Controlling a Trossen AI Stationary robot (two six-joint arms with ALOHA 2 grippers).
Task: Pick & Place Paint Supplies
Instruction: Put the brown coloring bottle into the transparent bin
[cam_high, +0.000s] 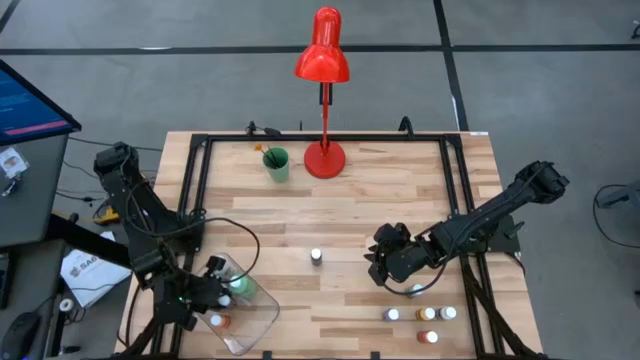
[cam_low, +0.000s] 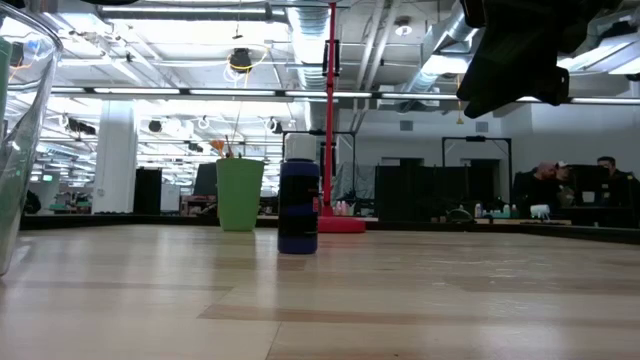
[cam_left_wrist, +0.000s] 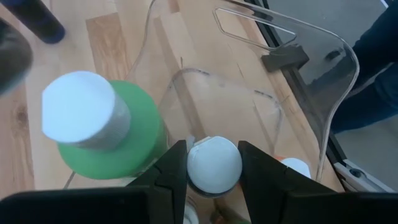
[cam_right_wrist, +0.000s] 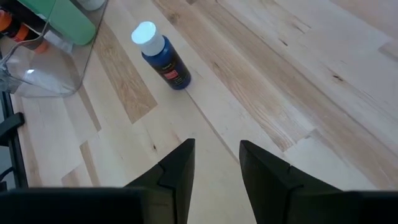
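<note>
The left gripper (cam_left_wrist: 213, 171) is held over the clear plastic tray (cam_high: 255, 305) at the table's front left corner, its fingers (cam_left_wrist: 174, 168) clamped on the white cap of a small paint bottle (cam_left_wrist: 214, 165). Just beside that bottle, inside the tray, the larger green bottle (cam_left_wrist: 109, 140) with its white cap is seen upright, and another white-capped bottle (cam_left_wrist: 297, 168) is partly hidden behind the right finger. An orange bottle (cam_high: 217, 322) is also seen in the tray from above. The right gripper (cam_right_wrist: 216, 163) is held above the table right of centre, its fingers spread apart with nothing between them and bare wood shown in the gap. A blue paint bottle (cam_high: 316, 257) is left standing alone at mid-table, well apart from both grippers. A small group of bottles (cam_high: 420, 315) is gathered near the front right edge, below the right arm. A green cup (cam_high: 276, 164) holding thin brushes and a red desk lamp (cam_high: 323, 60) are set at the back of the table. The table (cam_high: 340, 215) is made of pale wooden planks in a black frame. Beyond it, an open office with ceiling lights is seen, and people (cam_low: 560, 185) are seated at desks far off.
</note>
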